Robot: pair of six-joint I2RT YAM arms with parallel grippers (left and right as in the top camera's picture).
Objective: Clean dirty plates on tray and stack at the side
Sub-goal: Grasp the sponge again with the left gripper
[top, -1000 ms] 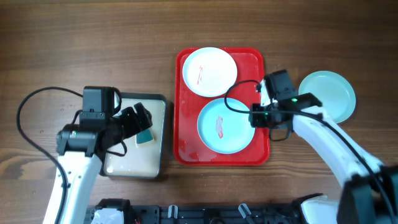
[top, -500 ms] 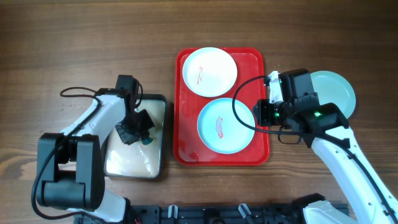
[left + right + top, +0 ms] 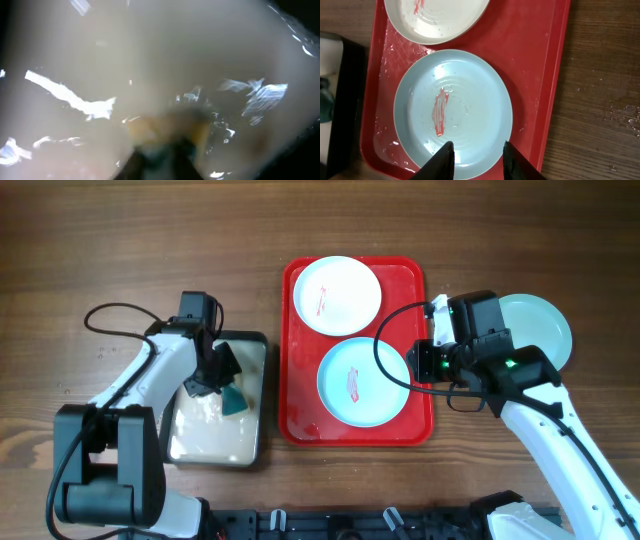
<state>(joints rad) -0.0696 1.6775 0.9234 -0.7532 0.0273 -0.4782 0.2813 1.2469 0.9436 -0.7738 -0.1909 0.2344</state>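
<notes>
Tray (image 3: 300,415) — white plate (image 3: 337,295), blue plate (image 3: 362,382) inside

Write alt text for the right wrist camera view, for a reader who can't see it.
A light blue plate with a red smear lies on a red tray, with the right end effector open over its near rim. A white plate, also smeared red, sits beyond it on the tray; wooden table shows at right.

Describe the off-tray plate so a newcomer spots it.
Start at the red tray in the middle of the overhead view, then look past its right edge. The light blue plate there is the only one off the tray, with no red smear visible, unlike the two on it.
</notes>
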